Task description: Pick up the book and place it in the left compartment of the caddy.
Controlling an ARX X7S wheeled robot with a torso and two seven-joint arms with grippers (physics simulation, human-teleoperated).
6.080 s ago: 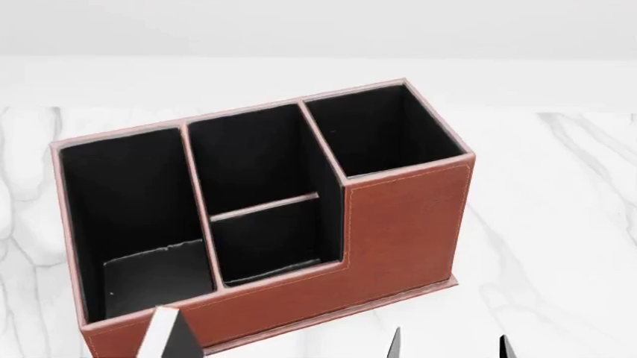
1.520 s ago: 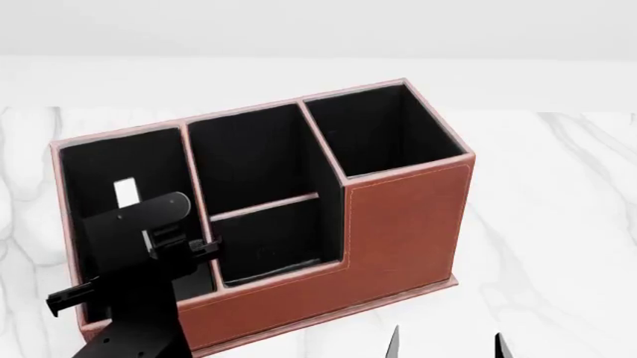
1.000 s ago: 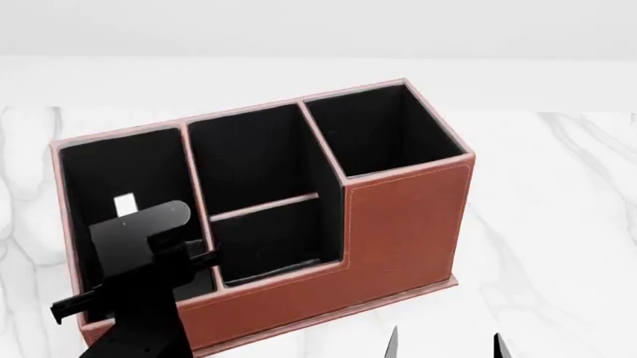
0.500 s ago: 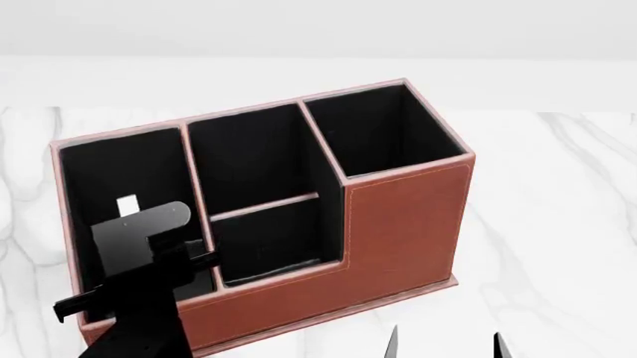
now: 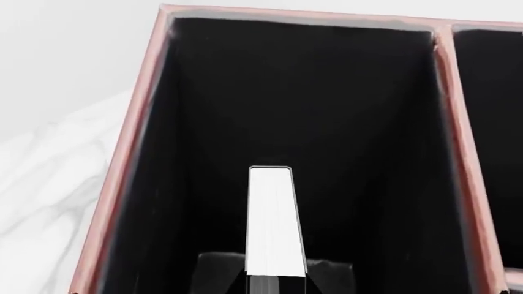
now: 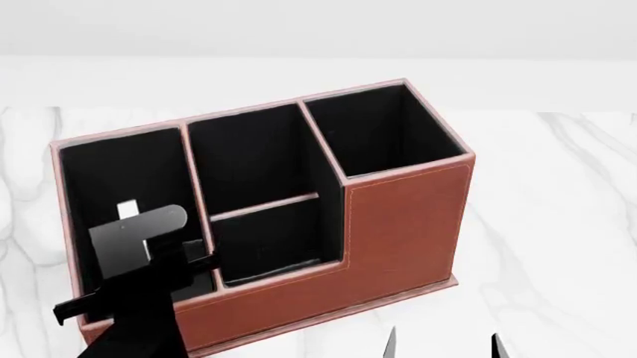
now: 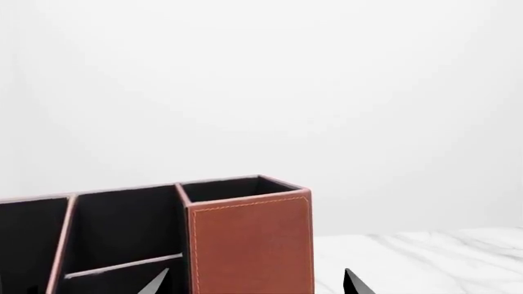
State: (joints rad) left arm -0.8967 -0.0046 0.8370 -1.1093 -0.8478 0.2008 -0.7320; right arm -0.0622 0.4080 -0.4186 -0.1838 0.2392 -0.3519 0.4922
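- Book (image 5: 276, 220) inside the left compartment (image 5: 204, 110), white page edges facing the left wrist camera, black cover edge-on
- Left gripper (image 6: 139, 246) low over that bay, apparently pinching the book's near end, though fingers unseen, so cannot tell for sure
- Best to lower straight, clear of both walls, then release only once settled
- Right gripper (image 6: 443, 344) idle, tips spread
- Caddy (image 6: 398, 224): the divided middle bay (image 6: 264, 224) and the taller bay (image 6: 383, 130) show only black lining

The left tool (image 6: 127, 224) has lowered the book (image 5: 276, 220) deeper into the left compartment (image 5: 155, 122).
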